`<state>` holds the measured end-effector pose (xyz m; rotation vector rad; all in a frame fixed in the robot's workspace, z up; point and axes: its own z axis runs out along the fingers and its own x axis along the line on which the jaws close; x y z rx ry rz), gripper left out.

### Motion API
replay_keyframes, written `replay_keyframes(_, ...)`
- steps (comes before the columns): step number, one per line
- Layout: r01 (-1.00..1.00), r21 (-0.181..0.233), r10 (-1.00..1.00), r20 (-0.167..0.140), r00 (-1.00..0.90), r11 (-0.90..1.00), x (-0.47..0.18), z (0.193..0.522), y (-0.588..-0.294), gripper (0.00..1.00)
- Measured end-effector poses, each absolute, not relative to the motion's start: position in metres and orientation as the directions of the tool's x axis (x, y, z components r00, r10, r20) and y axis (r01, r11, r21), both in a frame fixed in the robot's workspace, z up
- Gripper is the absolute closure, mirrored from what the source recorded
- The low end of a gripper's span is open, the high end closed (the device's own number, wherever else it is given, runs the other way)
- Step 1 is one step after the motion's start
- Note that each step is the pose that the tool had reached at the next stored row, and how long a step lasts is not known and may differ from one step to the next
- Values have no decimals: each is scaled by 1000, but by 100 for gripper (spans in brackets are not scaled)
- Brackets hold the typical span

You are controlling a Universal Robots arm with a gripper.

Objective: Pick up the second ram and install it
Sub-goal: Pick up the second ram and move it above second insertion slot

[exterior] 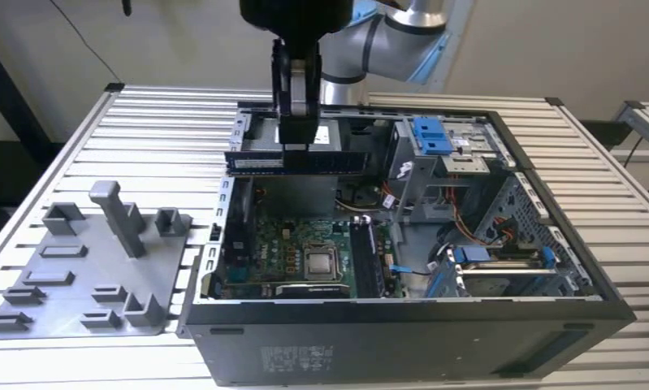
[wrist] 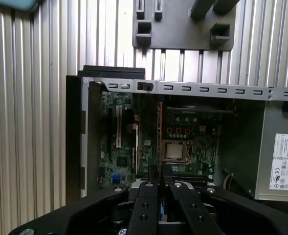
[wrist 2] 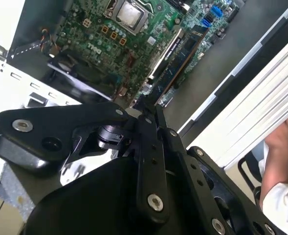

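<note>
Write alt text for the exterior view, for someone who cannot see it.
A robot arm's gripper, shut on a long memory stick, holds it level over an open computer case with its motherboard exposed. A grey holder plate with upright posts lies on the slatted table at the exterior view's left.

I can read no text in these pictures. In the exterior view, the second ram (exterior: 294, 162) carries a pale label at one end, and the computer case (exterior: 411, 341) has faint print on its near wall, low in the frame. In the first wrist view, a white sticker (wrist: 285, 161) sits on the power supply (wrist: 276, 117); its print is too small for me.
</note>
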<state>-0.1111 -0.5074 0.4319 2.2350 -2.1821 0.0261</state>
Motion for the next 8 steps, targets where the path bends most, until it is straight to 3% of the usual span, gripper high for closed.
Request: replay_keyframes(8, -1000, 1, -999, 24, 24, -24, -97, 432, -507, 86)
